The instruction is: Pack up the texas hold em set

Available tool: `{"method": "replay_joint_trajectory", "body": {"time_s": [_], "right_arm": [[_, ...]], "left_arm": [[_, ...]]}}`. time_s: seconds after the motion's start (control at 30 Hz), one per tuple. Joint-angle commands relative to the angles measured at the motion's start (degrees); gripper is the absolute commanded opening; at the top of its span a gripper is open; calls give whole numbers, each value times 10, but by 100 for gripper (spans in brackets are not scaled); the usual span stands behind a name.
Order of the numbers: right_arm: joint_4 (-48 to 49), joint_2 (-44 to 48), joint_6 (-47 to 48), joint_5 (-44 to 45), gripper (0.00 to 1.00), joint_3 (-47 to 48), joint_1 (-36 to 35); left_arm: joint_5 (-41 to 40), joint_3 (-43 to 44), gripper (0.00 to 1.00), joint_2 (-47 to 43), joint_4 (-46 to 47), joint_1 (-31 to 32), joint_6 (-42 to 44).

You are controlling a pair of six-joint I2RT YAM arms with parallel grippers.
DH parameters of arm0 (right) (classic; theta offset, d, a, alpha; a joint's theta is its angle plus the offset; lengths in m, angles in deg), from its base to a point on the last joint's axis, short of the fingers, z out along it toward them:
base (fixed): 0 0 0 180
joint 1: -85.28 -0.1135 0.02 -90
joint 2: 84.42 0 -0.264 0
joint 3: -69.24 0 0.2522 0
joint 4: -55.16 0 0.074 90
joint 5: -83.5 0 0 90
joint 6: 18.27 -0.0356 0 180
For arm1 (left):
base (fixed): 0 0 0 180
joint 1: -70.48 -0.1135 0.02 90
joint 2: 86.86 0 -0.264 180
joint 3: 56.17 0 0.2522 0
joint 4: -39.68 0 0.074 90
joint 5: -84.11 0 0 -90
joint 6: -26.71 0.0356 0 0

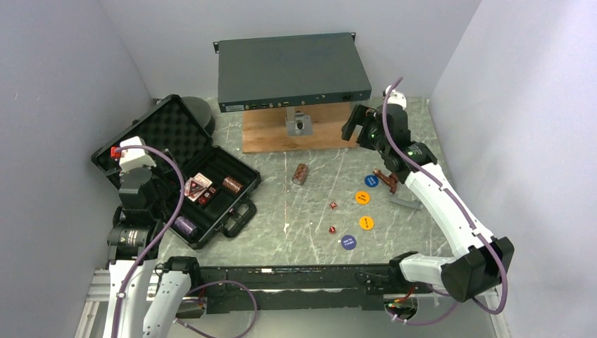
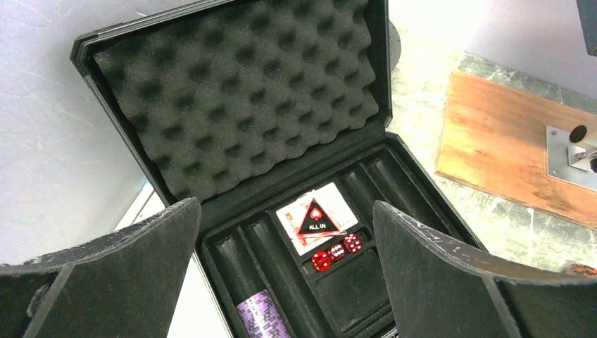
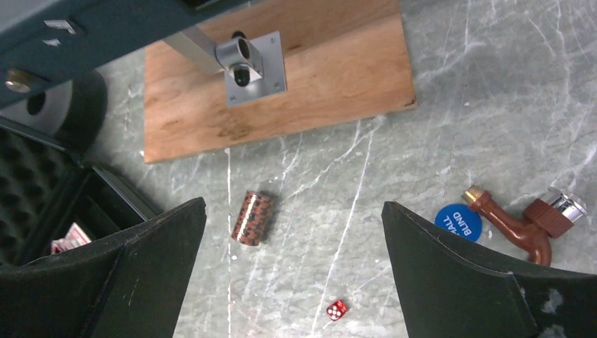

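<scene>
Poker set partly packed: open case at left, loose pieces on the marble at right, both claws spread wide and empty.

The left gripper (image 2: 285, 205) hung wide open over the black briefcase (image 1: 169, 130), which lay open at the table's left and held one red card deck (image 2: 317, 218), three red dice (image 2: 336, 252), one brown chip roll (image 1: 233, 184) and one purple chip roll (image 1: 186, 225). To its right the tabletop carried one loose brown roll (image 1: 300, 173), two loose dice (image 1: 334, 205), two blue discs (image 1: 371, 180) and two orange discs (image 1: 362, 197). The right gripper (image 3: 293, 205) hovered above the tabletop near the wooden board (image 1: 281, 137).
</scene>
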Motion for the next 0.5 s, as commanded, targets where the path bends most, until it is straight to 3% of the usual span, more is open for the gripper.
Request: {"method": "replay_joint_trajectory", "body": {"time_s": [0.0,0.47], "right_arm": [[-35,-21,19,46,100,34,-28],[-86,-164,10,-6,100,110,-93]], "left_arm": [[22,-1,99,-8,29,0,15],[49,1,99,0,30,0,16]]}}
